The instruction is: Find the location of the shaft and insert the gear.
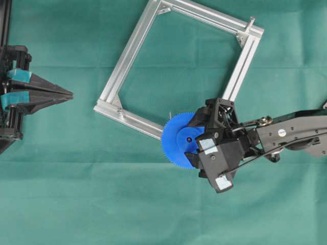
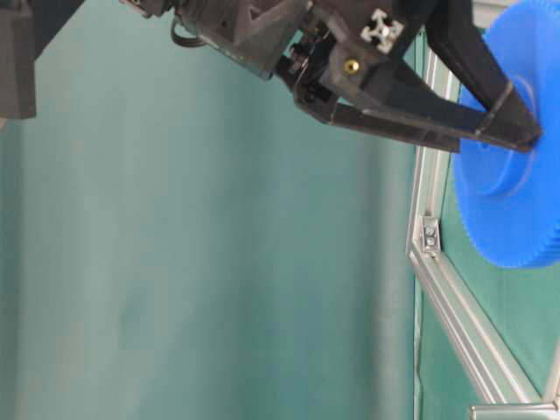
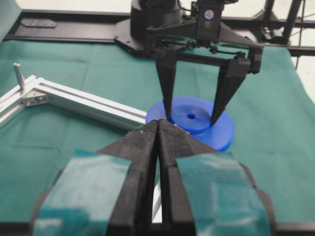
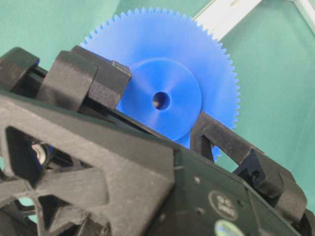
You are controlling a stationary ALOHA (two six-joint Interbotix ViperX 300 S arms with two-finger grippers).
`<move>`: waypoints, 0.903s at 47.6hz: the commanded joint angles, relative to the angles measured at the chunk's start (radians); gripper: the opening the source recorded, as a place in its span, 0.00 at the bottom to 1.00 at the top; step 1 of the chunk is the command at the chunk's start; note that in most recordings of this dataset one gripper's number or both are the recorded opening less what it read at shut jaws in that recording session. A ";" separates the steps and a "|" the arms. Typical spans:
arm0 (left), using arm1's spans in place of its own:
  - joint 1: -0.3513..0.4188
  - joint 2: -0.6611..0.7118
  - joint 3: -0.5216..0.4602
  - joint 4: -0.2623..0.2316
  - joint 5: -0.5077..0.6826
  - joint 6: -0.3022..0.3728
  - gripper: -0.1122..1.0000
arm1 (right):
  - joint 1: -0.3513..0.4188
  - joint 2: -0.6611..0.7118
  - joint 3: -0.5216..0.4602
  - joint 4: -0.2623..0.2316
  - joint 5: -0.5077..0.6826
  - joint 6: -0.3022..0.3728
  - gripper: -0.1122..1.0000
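Blue plastic marks the gear (image 1: 179,140), a wide toothed disc with a raised round hub and a small centre hole, lying at the lower corner of the aluminium frame (image 1: 134,56), its rim overlapping the end of one frame rail. The right claw (image 3: 191,119) reaches down over it with its fingers (image 3: 166,86) set fairly wide apart, one on each side of the raised hub, the tips pressed against the hub's rim, so it pinches the gear by the hub. The right wrist view shows the same grip, both dark fingers bracketing the hub with the centre hole clear between them. The left claw (image 1: 70,94) sits well apart at the left edge of the green-covered worktop (image 1: 102,194), its two fingers pressed together with nothing between them. A thin metal pin (image 3: 18,75) stands upright at one corner of the frame, far from the gear.
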 commanded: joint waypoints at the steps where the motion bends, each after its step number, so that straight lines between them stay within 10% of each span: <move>1: 0.000 0.009 -0.012 -0.002 -0.006 0.002 0.11 | 0.006 -0.032 -0.005 0.005 0.003 0.000 0.72; 43: 0.002 0.009 -0.011 -0.002 -0.006 0.002 0.11 | -0.018 -0.029 -0.043 0.002 0.000 -0.002 0.72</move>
